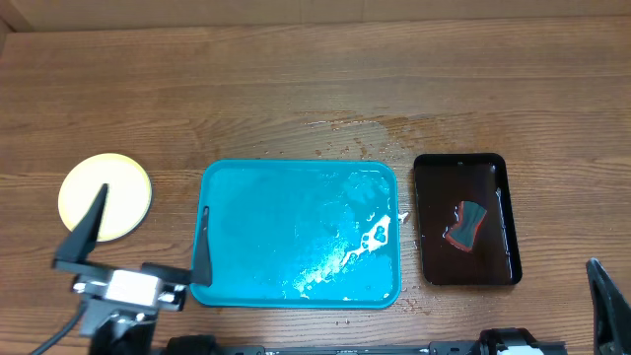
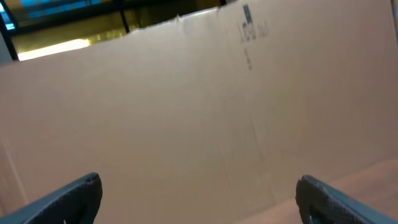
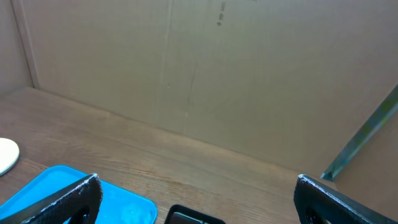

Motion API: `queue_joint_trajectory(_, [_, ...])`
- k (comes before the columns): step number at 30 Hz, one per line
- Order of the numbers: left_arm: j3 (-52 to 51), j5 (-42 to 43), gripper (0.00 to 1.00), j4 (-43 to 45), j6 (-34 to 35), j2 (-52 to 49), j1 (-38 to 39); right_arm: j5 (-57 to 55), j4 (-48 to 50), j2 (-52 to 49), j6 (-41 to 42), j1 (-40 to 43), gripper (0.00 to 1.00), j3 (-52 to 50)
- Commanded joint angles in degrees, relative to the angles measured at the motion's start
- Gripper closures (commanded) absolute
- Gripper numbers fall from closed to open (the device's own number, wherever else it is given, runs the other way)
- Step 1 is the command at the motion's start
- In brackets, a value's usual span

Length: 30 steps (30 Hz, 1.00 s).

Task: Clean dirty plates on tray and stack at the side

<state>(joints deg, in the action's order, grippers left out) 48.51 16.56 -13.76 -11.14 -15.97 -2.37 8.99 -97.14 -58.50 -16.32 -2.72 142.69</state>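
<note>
One pale yellow plate lies on the table left of the turquoise tray; I see no sauce on it. Its edge also shows in the right wrist view. The tray is wet, with white foam near its right side, and carries no plates. My left gripper is open and empty at the front left, between the plate and the tray's left rim. It is tilted up toward the cardboard wall. My right gripper is open and empty at the front right; only one finger shows overhead.
A smaller black tray sits right of the turquoise tray and holds a grey and red sponge. Water drops wet the wood behind the trays. A cardboard wall closes off the back of the table.
</note>
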Motion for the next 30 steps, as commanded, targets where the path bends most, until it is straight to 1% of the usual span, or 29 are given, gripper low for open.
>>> queue_joint_trajectory(1, [-9.42,2.34,0.00,6.47,-0.83,5.31,-0.42,0.11,0.11,-0.48,-0.02,0.17,0.00,-0.17])
queue_joint_trajectory(6, [-20.44,4.70,0.00,17.53,-0.81,10.01,-1.53,0.11,0.11,-0.48,-0.02,0.17,0.00,-0.17])
queue_joint_trajectory(15, [-32.65,4.92,0.00,27.91,-0.68,12.07,-1.90,0.09,0.11,-0.48,-0.02,0.17,0.00,-0.17])
queue_joint_trajectory(24, [-40.68,4.42,0.00,34.97,0.02,15.78,-2.75,0.11,0.11,-0.48,-0.02,0.17,0.00,-0.17])
queue_joint_trajectory(30, [-43.50,2.56,0.00,35.08,0.02,15.78,-2.93,0.11,0.11,-0.48,0.00,0.17,0.00,-0.17])
